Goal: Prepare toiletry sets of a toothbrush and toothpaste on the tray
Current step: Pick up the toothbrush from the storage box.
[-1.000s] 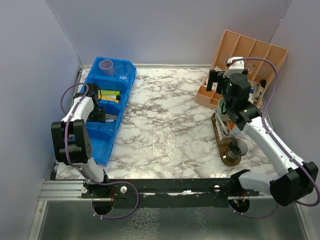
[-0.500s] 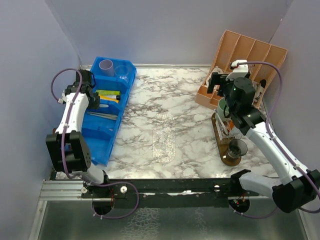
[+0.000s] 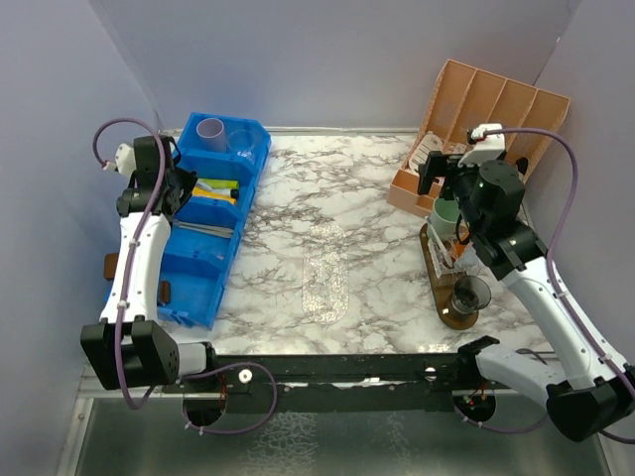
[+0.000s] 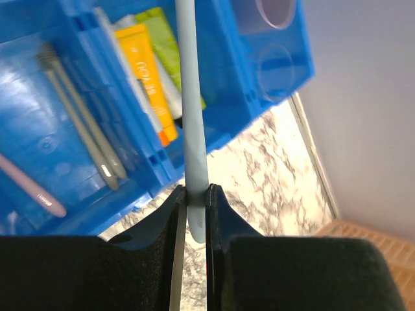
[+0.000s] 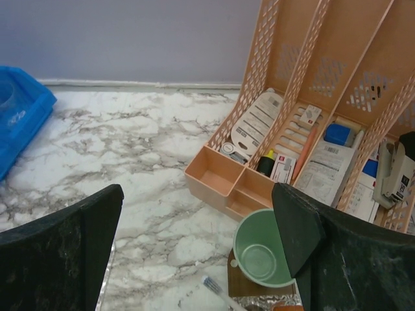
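1. A pale toothbrush is clamped near one end by the left fingers, which are drawn narrow around its handle.
2. The toothbrush is held above the blue bin at the left of the tabletop.
3. In the bin, an orange tube and a green tube are seen side by side. Grey toothbrushes are laid in the next compartment.
4. A lilac cup and a clear cup are kept at the bin's far end.
5. The right fingers are spread wide with nothing between them, above the mint green cup.
6. That cup is set at the far end of the brown tray on the right. The smoky dark cup is placed at the near end.
7. A peach organiser is seen just beyond the tray.
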`<state>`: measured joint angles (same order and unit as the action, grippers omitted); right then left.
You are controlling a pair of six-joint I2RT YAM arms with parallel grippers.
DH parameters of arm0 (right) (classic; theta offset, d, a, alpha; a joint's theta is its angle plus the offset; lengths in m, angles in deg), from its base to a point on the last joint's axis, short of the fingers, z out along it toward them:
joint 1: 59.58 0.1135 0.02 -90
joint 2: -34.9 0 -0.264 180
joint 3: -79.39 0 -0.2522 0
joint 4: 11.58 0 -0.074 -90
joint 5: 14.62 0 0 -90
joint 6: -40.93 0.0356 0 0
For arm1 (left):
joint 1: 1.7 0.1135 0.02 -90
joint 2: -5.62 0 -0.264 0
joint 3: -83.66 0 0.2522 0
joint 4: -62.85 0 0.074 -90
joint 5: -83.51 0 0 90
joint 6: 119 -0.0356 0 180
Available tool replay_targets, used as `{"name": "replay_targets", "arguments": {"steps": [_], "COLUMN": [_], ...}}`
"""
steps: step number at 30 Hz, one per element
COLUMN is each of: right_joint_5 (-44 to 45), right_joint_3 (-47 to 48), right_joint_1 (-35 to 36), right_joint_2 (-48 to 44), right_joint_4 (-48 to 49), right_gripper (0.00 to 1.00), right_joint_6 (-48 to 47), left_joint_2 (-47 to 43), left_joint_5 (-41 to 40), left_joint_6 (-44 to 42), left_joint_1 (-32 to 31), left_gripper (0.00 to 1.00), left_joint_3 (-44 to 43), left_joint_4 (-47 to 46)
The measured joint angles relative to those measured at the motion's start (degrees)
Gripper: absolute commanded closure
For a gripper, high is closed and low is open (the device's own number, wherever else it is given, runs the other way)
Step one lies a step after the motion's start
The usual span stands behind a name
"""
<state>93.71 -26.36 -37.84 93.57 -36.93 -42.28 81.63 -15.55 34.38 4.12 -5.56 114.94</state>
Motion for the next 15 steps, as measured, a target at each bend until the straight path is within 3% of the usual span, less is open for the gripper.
{"name": "replay_targets", "arguments": {"steps": [7, 11, 15], "right_joint_5": [-8.6, -14.4, -22.3], "right_joint_3": [8.1, 8.5, 6.2], "right_joint_1": [0.0, 0.0, 0.0], "right_joint_2": [-2.6, -9.7, -17.7], "right_joint_4": [-10.8, -15.0, -15.1], "right_gripper": [0.0, 0.0, 0.0], "right_joint_6": [-0.9, 1.7, 3.9], "left_joint_2": [-6.9, -12.3, -14.3], "left_joint_5": [3.8, 6.9, 9.2], "left_joint_6": [-13.0, -18.0, -23.0], "left_joint_1": [-12.0, -20.7, -27.3], "left_gripper": [1.0, 1.0, 1.0], "left_joint_3": [11.5, 20.1, 22.5], "left_joint_4": [-18.4, -27.6, -33.4]}}
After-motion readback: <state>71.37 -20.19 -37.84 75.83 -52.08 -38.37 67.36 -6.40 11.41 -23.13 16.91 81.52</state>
